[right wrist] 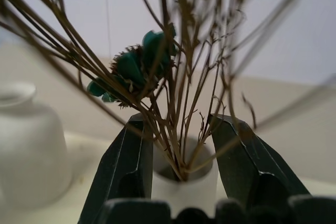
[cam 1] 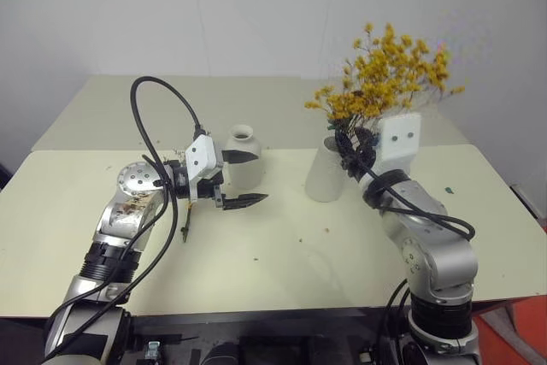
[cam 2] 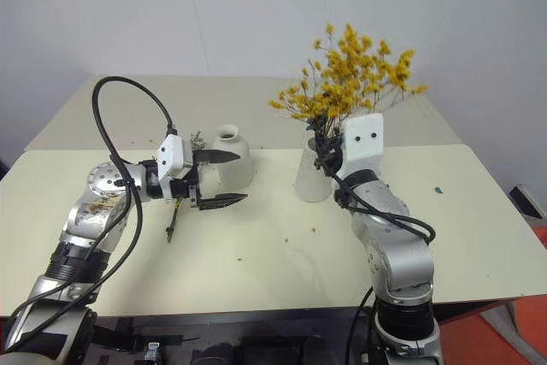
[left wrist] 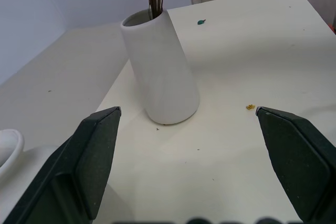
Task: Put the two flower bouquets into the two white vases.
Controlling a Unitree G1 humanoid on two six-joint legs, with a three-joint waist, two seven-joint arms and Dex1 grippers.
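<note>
Well left of the wide-mouthed vase, the left gripper hangs above the table with its fingers spread wide, holding nothing. The grey-green sprig lies on the table farther left again, partly hidden behind that wrist. The bottle-shaped vase stands empty, left of the wide-mouthed vase and apart from it. The yellow bouquet has its stems down in the wide-mouthed vase. The right gripper sits just above that vase's rim on its right side, fingers parted either side of the stems and not pinching them.

Hazards, as judged:
- The parted fingers stand among thin, branching stems. A twig caught as the hand pulls away could drag the bunch out or tip the vase.
- The sprig lies half under the left wrist, so a blind reach could push it away.
- The bottle neck is narrow, and a misaimed stem could knock that vase over.

Count: two vases, one filled and one empty; two bouquets, one placed and one lying on the table; two grippers, both empty
</note>
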